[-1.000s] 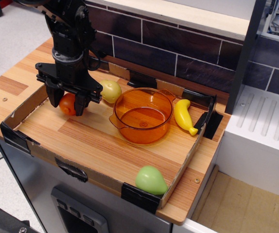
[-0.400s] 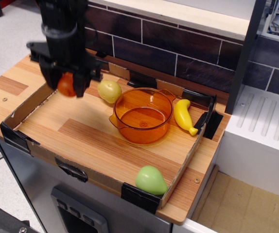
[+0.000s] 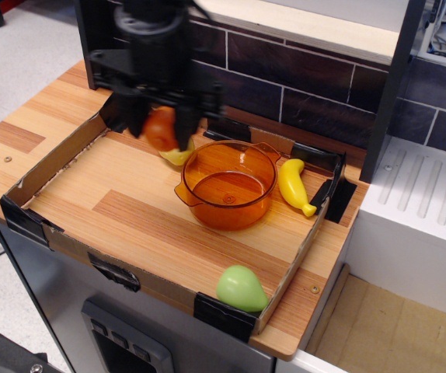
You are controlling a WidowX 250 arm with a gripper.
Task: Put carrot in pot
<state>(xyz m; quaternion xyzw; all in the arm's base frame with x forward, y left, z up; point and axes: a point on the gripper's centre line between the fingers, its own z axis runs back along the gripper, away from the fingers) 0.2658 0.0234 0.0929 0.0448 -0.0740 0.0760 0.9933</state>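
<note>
My black gripper [image 3: 161, 128] is shut on the orange carrot [image 3: 161, 129] and holds it in the air above the tray, just left of the pot. The arm is blurred by motion. The transparent orange pot [image 3: 228, 186] stands upright in the middle of the tray with nothing in it. Its near-left rim is close to the carrot but apart from it.
A pale yellow-green round toy [image 3: 179, 155] lies partly hidden behind the gripper, left of the pot. A yellow banana toy [image 3: 294, 185] lies right of the pot. A green pear toy [image 3: 241, 287] sits at the tray's front right corner. Low cardboard walls [image 3: 58, 165] edge the tray.
The gripper has lifted the carrot off the tray floor and carried it up and to the right, from the left side to beside the pot.
</note>
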